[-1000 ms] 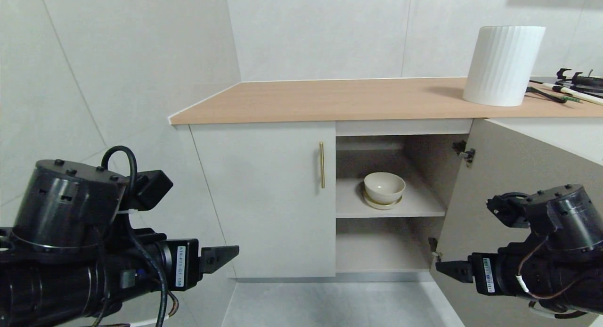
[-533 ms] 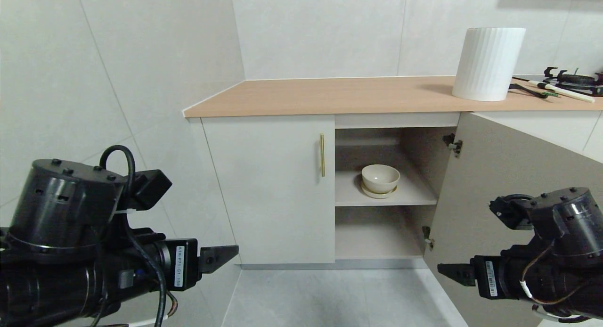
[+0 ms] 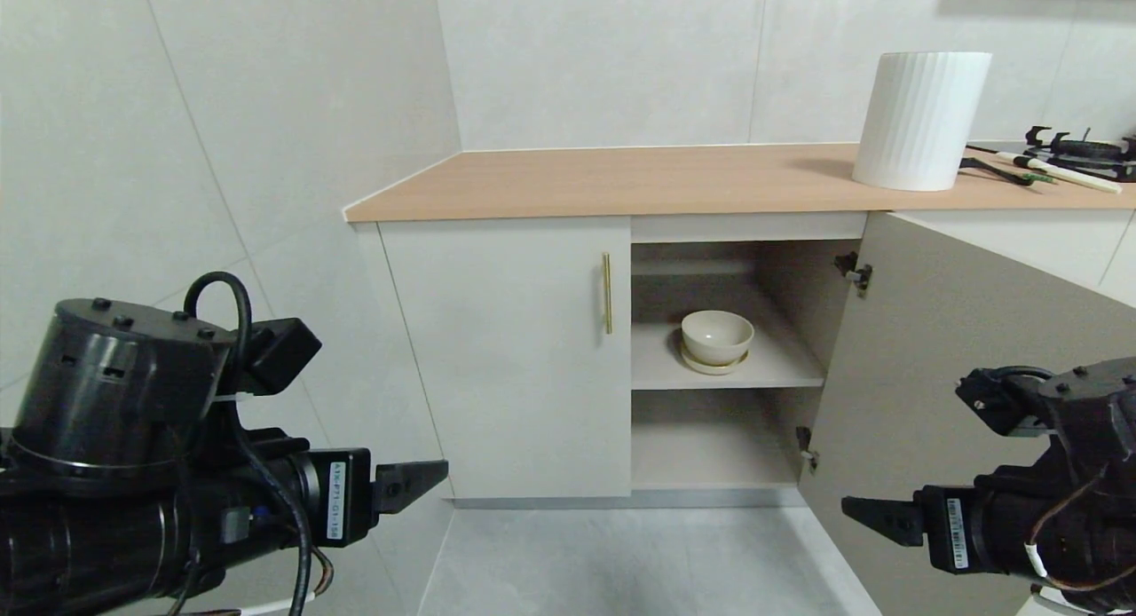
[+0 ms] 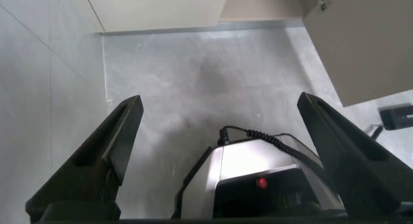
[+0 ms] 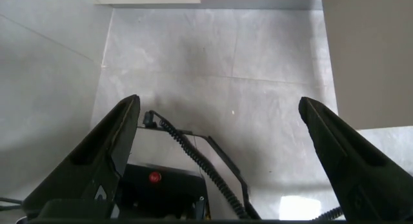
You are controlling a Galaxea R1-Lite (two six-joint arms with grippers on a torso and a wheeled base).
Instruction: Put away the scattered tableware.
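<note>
A cream bowl (image 3: pixel 717 335) sits on a small plate (image 3: pixel 710 366) on the upper shelf (image 3: pixel 772 367) of an open cabinet. My left gripper (image 3: pixel 415 483) hangs low at the left, well in front of the closed cabinet door. In the left wrist view it (image 4: pixel 219 104) is open, with nothing held between its fingers. My right gripper (image 3: pixel 868 515) is low at the right, in front of the swung-out door (image 3: pixel 923 350). The right wrist view shows it (image 5: pixel 219 102) open and holding nothing.
The cabinet's left door (image 3: pixel 515 359) is closed and has a gold handle (image 3: pixel 607 292). On the wooden counter (image 3: pixel 621 181) stands a white ribbed cylinder (image 3: pixel 920 119), with utensils (image 3: pixel 1038 168) and a stove burner (image 3: pixel 1083 146) beside it. The lower shelf (image 3: pixel 710 456) holds nothing.
The head camera shifted during the first half second, moving the whole picture. Since then the right arm has drawn slightly right and down. The left arm, bowl and plate have kept still.
</note>
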